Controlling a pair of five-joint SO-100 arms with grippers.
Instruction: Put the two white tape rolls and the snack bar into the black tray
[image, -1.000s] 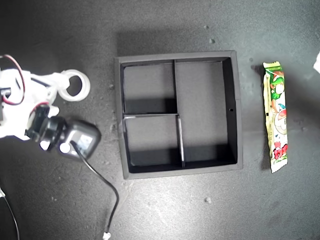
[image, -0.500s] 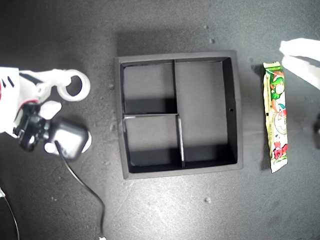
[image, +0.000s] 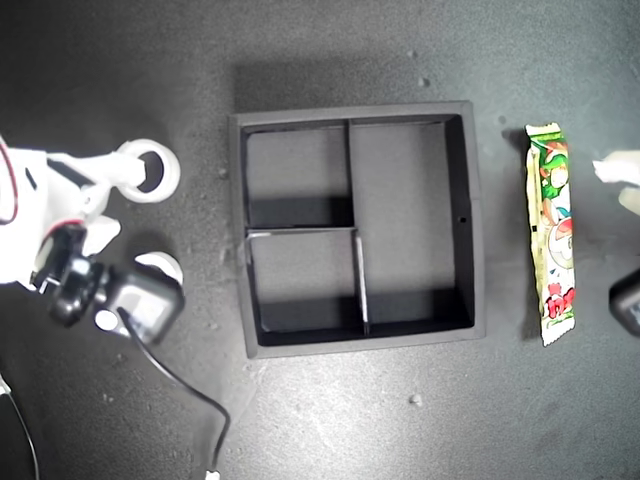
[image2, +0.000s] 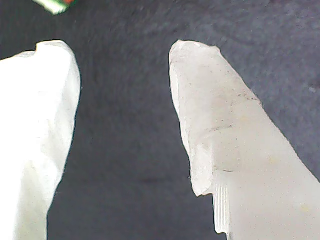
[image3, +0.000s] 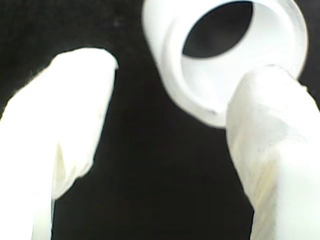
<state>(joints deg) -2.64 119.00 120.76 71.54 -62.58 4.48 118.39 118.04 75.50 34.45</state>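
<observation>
The black tray (image: 476, 220) sits in the middle of the exterior view, square with low walls, split by dividers into two small compartments on that view's left and one long one on its right. All three hold nothing. It rests on a dark, matte table (image: 330, 420) speckled with a few pale crumbs.

The snack bar (image: 553, 234) lies on the table well to the exterior view's right of the tray, running parallel to the tray's wall and not touching it. A corner of its green wrapper (image2: 56, 5) shows at the edge of the first wrist view. My first gripper (image2: 122, 120) has its fingers spread over bare table, holding nothing; in the exterior view only its white tips (image: 622, 180) show at the right edge, just beside the bar.

One white tape roll (image: 148, 171) lies to the exterior view's left of the tray, clear of it. My second gripper (image3: 170, 120) is spread too, one finger (image3: 270, 130) touching the roll's rim (image3: 170, 55), nothing pinched. A second white roll (image: 165, 266) peeks out beside the arm's black camera (image: 140, 303), whose cable (image: 190, 395) trails across the table
</observation>
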